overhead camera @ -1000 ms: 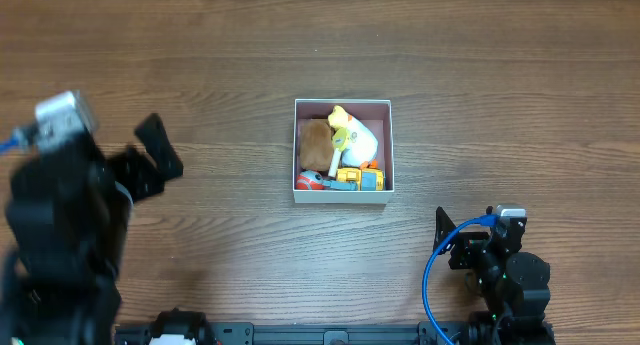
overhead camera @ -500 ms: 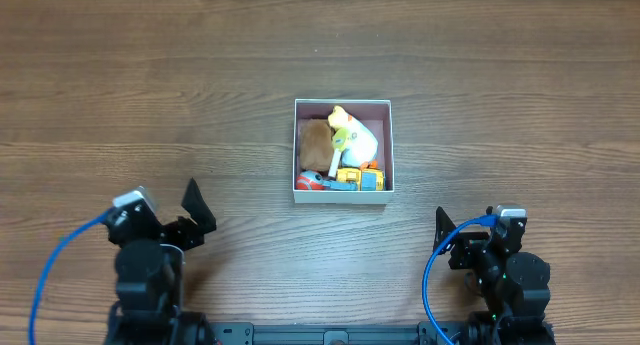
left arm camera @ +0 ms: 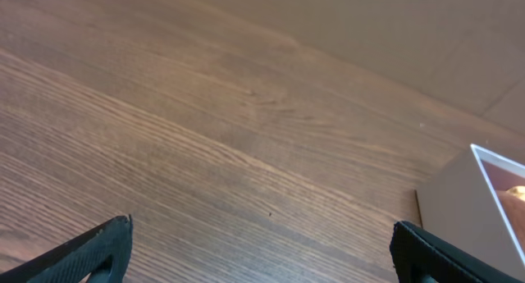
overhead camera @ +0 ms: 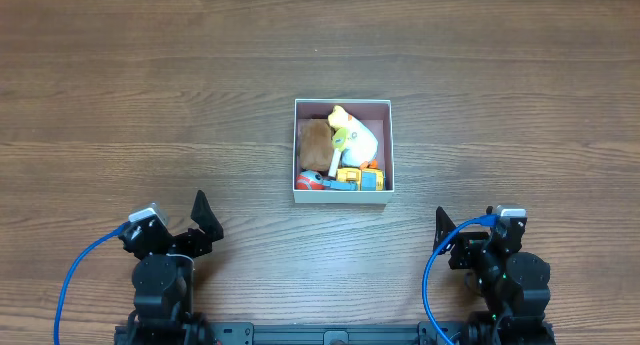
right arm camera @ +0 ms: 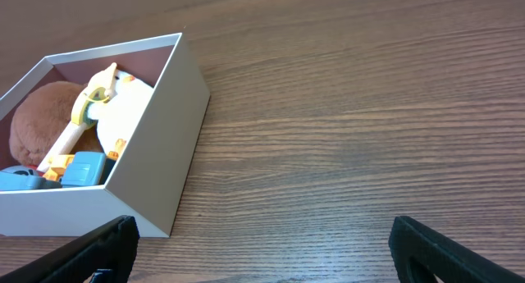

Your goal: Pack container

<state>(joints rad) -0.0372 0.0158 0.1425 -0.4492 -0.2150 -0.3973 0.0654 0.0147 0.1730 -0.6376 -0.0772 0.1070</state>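
Observation:
The container (overhead camera: pixel 296 150) is a square white box with a pink inside, at the table's middle. It holds a brown plush (overhead camera: pixel 316 142), a white and yellow plush (overhead camera: pixel 352 133) and a yellow and blue toy car (overhead camera: pixel 357 178). It also shows in the right wrist view (right arm camera: pixel 156 152) and at the right edge of the left wrist view (left arm camera: pixel 459 213). My left gripper (left arm camera: pixel 261 250) is open and empty at the front left, over bare wood. My right gripper (right arm camera: pixel 261 246) is open and empty at the front right, near the container's front corner.
The wooden table (overhead camera: pixel 150 105) surrounds the container. Blue cables (overhead camera: pixel 70 285) loop beside each arm base at the front edge.
My left arm has drawn back from the left side and folded down to the front left. The right arm and the container have not moved.

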